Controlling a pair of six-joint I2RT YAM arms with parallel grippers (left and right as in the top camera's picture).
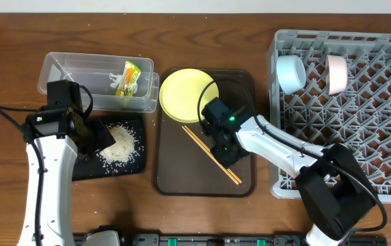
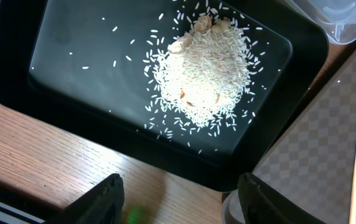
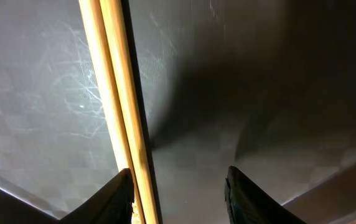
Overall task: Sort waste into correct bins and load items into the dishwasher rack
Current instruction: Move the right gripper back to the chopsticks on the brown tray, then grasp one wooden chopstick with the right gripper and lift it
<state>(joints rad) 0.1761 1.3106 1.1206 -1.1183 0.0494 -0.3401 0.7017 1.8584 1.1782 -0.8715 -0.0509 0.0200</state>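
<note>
1. The chopsticks lie on the brown serving tray, up the left of the right wrist frame, between the released right jaws but against the finger at lower left.
2. The jaws are best centred over both sticks before being closed, so that neither is squeezed out.
3. A level lift is advised before the dishwasher rack, at overhead right, is approached.
4. The left jaws are seen released and empty, near the black tray of rice.

Left end effector, right end effector; jaws apart
</note>
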